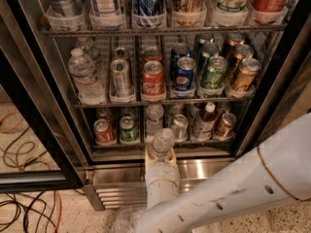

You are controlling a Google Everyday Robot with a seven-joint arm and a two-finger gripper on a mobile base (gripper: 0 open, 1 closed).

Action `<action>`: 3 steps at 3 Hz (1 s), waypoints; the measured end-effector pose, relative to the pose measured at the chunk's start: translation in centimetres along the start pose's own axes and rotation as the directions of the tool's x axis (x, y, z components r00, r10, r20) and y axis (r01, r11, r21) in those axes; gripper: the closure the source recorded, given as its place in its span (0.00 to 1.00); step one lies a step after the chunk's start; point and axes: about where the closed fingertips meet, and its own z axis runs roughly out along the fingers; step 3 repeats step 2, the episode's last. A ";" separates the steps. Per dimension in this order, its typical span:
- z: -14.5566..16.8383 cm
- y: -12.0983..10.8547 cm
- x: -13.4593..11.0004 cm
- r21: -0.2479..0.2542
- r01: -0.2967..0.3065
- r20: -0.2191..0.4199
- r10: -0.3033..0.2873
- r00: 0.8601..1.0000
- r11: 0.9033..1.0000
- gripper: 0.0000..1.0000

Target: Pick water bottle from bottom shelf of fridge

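Where the white arm [252, 188] comes in from the near right, I see the gripper [161, 153] pointing up at the fridge [214, 169], just in front of the bottom shelf [112, 144]. Its jaws are clamped on the water bottle [162, 141], which is held upright in the air in front of the rack, level with the middle lanes. Behind it, another small clear bottle [154, 115] sits in its lane. To the left stand a red can [103, 131] and a green can [128, 130]. To the right are a silver can [179, 127], a dark-drink bottle [204, 121] and a bronze can [226, 125]. My arm covers part of the grille. Cables [19, 147] lie on the floor at the left.
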 end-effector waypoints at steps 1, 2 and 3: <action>-2.2 -0.4 -0.7 -0.065 0.007 -0.026 -0.009 1.000 0.998 1.00; -2.7 0.0 -0.5 -0.094 0.010 -0.050 -0.014 0.999 0.996 1.00; -2.7 0.0 -0.5 -0.094 0.010 -0.050 -0.014 0.999 0.996 1.00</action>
